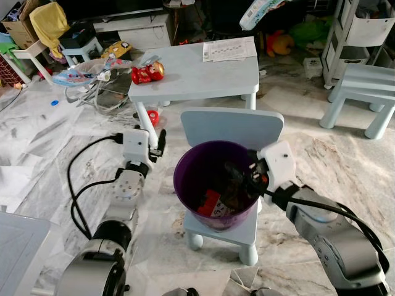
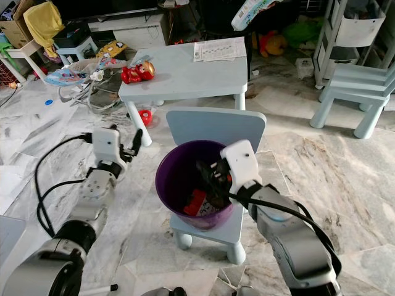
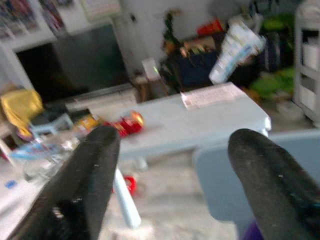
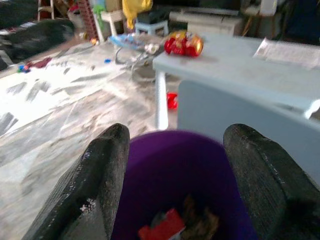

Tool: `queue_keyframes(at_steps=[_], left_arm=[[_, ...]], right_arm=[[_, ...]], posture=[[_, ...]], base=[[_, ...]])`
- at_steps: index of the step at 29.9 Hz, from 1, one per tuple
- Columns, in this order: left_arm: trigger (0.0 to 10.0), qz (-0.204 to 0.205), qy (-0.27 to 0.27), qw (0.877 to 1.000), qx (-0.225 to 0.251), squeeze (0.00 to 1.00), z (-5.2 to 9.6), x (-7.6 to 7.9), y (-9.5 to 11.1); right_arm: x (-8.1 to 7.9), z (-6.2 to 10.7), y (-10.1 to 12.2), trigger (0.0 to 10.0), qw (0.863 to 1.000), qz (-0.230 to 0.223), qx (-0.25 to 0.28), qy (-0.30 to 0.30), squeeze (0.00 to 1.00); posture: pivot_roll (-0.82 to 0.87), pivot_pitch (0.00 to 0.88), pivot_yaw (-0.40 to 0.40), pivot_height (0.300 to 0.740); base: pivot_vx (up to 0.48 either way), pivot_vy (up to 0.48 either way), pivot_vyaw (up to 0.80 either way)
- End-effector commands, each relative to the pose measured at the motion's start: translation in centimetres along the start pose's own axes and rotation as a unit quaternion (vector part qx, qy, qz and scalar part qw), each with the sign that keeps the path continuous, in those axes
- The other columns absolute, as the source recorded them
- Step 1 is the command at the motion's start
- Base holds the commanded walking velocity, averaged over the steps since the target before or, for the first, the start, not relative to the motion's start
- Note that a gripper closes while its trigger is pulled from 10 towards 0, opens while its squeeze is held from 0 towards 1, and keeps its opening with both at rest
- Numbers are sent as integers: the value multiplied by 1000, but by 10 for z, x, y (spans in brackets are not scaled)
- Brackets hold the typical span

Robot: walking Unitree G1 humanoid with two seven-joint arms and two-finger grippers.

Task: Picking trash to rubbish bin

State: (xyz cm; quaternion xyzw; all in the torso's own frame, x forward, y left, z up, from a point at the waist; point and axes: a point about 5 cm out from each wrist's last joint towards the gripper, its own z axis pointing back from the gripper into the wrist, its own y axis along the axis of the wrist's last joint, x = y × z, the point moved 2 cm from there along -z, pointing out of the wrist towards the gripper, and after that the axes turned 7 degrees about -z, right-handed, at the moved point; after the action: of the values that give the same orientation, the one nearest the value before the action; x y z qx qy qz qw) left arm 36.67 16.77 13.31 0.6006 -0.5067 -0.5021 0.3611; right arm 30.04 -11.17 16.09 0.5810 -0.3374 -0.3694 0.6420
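A purple bin (image 1: 185,179) stands on the seat of a small pale-blue chair (image 1: 231,126). Inside it lie a red packet (image 1: 210,200) and a dark crumpled wrapper (image 4: 200,220). My right gripper (image 1: 244,176) reaches over the bin's right rim, open, with nothing between its fingers (image 4: 105,175). My left gripper (image 1: 159,143) hovers to the left of the chair near a table leg, also open and holding nothing. The left wrist view looks past its fingers (image 3: 92,165) toward the table.
A low pale-blue table (image 1: 197,77) stands behind the chair, with a red toy (image 1: 148,72) and papers (image 1: 229,48) on it. A small red item (image 1: 153,116) lies on the marble floor by the table leg. Cables and clutter lie at the far left, and stools (image 1: 364,92) at the right.
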Motion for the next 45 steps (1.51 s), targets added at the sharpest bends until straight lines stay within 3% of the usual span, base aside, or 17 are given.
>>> queue_keyframes(at_steps=[1, 8, 10, 15, 16, 17, 19, 25, 32, 45], left_arm=[[10000, -4, 34, 999, -8, 1000, 9, -18, -3], [10000, -7, 70, 997, -34, 1000, 30, -39, -10], [10000, -9, 82, 996, -38, 1000, 38, -45, -6], [10000, -9, 89, 995, -39, 1000, 41, -45, -2], [10000, -9, 89, 995, -38, 769, 41, -44, 0], [10000, -8, 88, 995, -37, 769, 41, -43, 1], [10000, -1, 87, 996, -34, 0, 40, -39, 6], [10000, 31, 81, 996, -38, 0, 37, -31, 18], [10000, 23, 102, 994, -40, 0, 32, -35, 22], [10000, 37, 116, 991, -52, 0, 31, -27, 27]], right_arm=[[-3, -5, 0, 10000, 1000, 19, 10, -3, 0], [-3, -23, -5, 10000, 997, 60, 38, -17, 0], [-3, -32, -1, 10000, 998, 33, 54, -28, 0], [-1, -37, 4, 10000, 995, -5, 77, -58, 0], [-2, -37, 5, 10000, 994, -7, 83, -64, 0], [-2, -37, 6, 10000, 994, -5, 88, -68, 0], [-4, -37, 12, 10000, 992, -7, 105, -74, 0], [3, -39, 22, 10000, 987, -17, 131, -96, 0], [5, -42, 29, 10000, 984, -29, 144, -100, 0], [-10, -51, 44, 10000, 984, -29, 169, -54, 0]], posture=[[-77, 64, 148, 740], [-53, 58, 154, 740], [-44, 56, 145, 740], [-30, 57, 128, 740], [-30, 57, 128, 740], [-27, 59, 124, 740], [-27, 60, 121, 740], [-32, 58, 115, 740], [-38, 57, 111, 740], [-32, 49, 106, 740]], base=[[0, 0, 0], [0, 0, 171], [0, 0, 800], [0, 0, 800], [0, 0, 800], [0, 0, 800], [0, 0, 800], [0, 0, 800], [0, 0, 800], [0, 0, 797]])
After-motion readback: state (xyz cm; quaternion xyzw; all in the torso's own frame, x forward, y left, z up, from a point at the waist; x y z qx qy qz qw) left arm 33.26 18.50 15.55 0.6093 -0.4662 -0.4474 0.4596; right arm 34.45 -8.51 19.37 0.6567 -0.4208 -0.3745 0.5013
